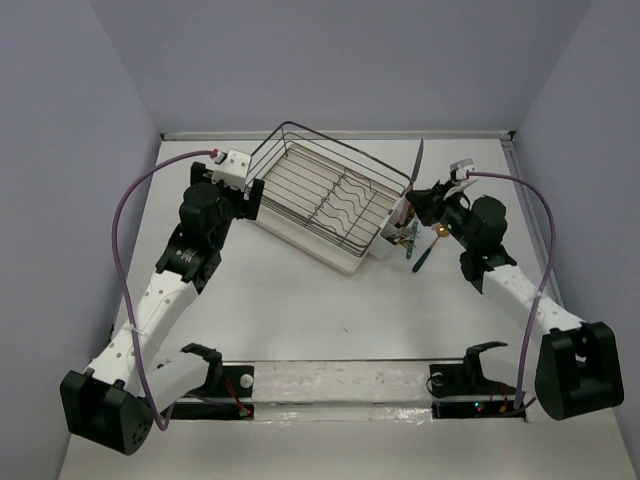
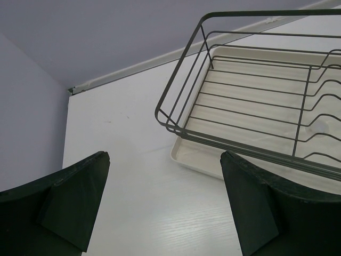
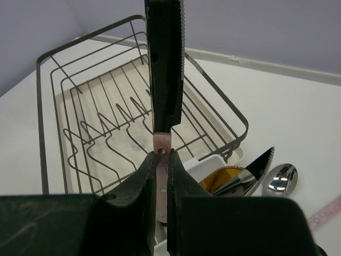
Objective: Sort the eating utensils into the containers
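Utensils: found rack mid-table, holder on its right end, loose ones beside. Saw left gripper wide, empty, by rack's left end. Saw right gripper pinching knife, blade up, by holder. Judged best: lowered straight, slowly, into a free compartment, clear of wires.
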You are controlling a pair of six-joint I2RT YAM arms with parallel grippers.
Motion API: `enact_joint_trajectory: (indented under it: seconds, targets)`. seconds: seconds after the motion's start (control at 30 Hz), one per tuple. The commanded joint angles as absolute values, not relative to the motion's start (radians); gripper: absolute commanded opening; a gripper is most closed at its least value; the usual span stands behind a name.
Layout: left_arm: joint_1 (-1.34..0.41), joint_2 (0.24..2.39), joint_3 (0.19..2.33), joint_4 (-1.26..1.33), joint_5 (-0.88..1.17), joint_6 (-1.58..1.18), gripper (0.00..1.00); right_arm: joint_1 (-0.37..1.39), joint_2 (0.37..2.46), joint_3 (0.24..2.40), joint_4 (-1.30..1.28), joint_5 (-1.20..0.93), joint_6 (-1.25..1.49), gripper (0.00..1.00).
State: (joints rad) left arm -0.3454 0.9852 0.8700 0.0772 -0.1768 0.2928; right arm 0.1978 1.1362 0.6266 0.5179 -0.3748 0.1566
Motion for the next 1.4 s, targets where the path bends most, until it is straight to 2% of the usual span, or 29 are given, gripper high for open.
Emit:
enact_joint_trajectory:
  seconds: [0.0,0.37,0.43,0.47,0.5,0.57,0.6,0.7,0.9,1.0,1.07,1.27,1.37]
  targets:
    - [-0.342,0.963,0.879,0.104,-0.169,0.281,0.99,0.206,1.161,0.58,0.727,-0.379,0.172,0.0]
    - [-0.342,0.96,0.859,0.121,-0.175,0.281,0.99,0.206,1.189,0.511,0.802,-0.407,0.161,0.0]
    - [-0.342,0.956,0.854,0.121,-0.175,0.287,0.99,0.206,1.178,0.523,0.76,-0.411,0.166,0.14]
    - [-0.342,0.954,0.851,0.123,-0.178,0.288,0.99,0.206,1.175,0.529,0.743,-0.417,0.164,0.34]
    - [-0.342,0.953,0.851,0.123,-0.179,0.29,0.99,0.206,1.17,0.535,0.727,-0.423,0.161,0.42]
    - [-0.342,0.95,0.847,0.127,-0.179,0.293,0.99,0.206,1.155,0.541,0.706,-0.423,0.152,0.53]
    - [-0.342,0.95,0.845,0.127,-0.179,0.293,0.99,0.206,1.149,0.54,0.704,-0.416,0.152,0.55]
    - [-0.342,0.95,0.842,0.132,-0.176,0.298,0.99,0.206,1.118,0.552,0.68,-0.397,0.147,0.59]
    - [-0.342,0.95,0.838,0.13,-0.173,0.298,0.99,0.206,1.042,0.667,0.549,-0.38,0.147,0.6]
    - [-0.342,0.95,0.833,0.133,-0.173,0.293,0.99,0.206,1.009,0.835,0.433,-0.371,0.152,0.63]
    - [-0.342,0.946,0.828,0.133,-0.173,0.29,0.99,0.206,1.02,0.969,0.309,-0.309,0.184,0.69]
    - [-0.342,0.946,0.819,0.132,-0.175,0.285,0.99,0.193,1.181,1.305,-0.138,0.084,0.253,0.71]
    - [-0.342,0.943,0.815,0.135,-0.17,0.281,0.99,0.103,1.288,1.426,-0.303,0.123,0.308,0.71]
